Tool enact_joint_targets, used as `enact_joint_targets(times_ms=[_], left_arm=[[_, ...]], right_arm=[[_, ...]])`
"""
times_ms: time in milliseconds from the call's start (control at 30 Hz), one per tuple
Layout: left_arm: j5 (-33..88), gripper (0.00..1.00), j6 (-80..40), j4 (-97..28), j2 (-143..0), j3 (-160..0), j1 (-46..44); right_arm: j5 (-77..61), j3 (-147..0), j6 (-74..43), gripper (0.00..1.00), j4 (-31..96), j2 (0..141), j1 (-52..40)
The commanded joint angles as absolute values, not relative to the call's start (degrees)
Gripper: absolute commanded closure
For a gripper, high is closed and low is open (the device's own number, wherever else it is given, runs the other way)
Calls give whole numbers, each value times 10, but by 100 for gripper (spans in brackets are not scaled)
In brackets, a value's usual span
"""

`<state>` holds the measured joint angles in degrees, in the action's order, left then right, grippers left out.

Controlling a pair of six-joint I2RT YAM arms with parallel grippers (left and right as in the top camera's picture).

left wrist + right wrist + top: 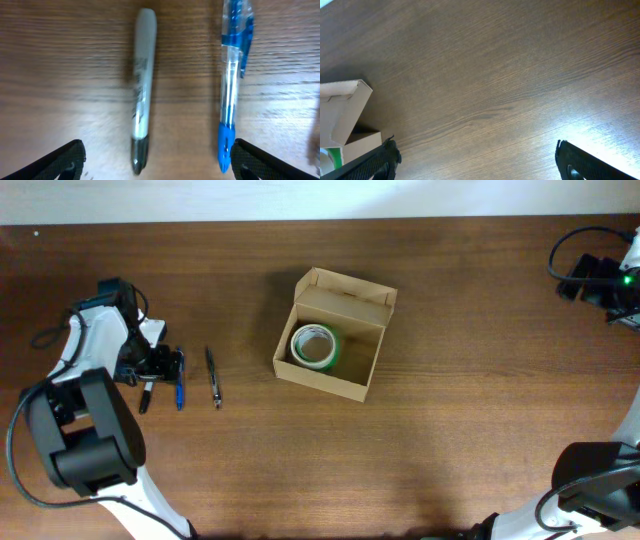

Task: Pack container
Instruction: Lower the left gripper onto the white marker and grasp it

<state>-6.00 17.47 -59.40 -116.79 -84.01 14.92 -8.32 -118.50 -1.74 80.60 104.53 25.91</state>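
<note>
Overhead: the container [335, 335] sits near the middle of the table [450, 460]. Its lid is open and the flap stands up on the side toward the far edge. A green-and-white tape roll [315, 346] lies flat in its left half.

The left gripper [158, 366] is low over the table near the left edge, well apart from the container. Just past it we see a grey marker [146, 395], a blue pen [180, 392] and a dark pen [214, 378], lying roughly parallel.

The right gripper [590, 280] is by the far right corner, also well apart from the container. We cannot tell either finger state from this view.

Left wrist: the fingers [65, 160] are spread wide, one at each bottom corner. The marker and blue pen lie on the wood, pointing into the gap between the fingers. The marker's tip is near the middle of the gap, and the pen's blue end is just beside the right finger. Nothing is gripped, and the container is out of this view.

Right wrist: the fingers [580, 160] are spread and hold nothing, with bare wood between them. The container shows at the left edge, its raised flap above the left finger. It does not touch the finger. A sliver of green tape shows in the bottom-left corner
</note>
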Motion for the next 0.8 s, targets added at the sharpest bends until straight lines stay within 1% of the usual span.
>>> enact_joint_targets(times_ms=[0,133,233,433,467,667,733,767], left_arm=[[-51,9,201,-590,-1187,-845,154],[-51,11,203,-585,-1193,-845,165],[-45,11,203,-581,-1193,-845,182],[48,11,225,-570,-1194,-845,220],[55,16,227,-569,-1195,-845,222],[46,22,226,-567,-1215,-845,204],[21,28,221,-568,-1220,-845,195],[4,29,212,-567,-1221,-845,191]], right_arm=[[-90,-1183,-22,1,806,1050,259],[-90,-1183,-22,1,806,1050,259],[-90,-1183,-22,1,806,1050,259],[-90,-1183,-22,1,806,1050,259],[-90,-1183,-22,1,806,1050,259],[-90,-1183,-22,1,806,1050,259],[-90,-1183,-22,1,806,1050,259],[-91,-1183,-22,1,806,1050,259]])
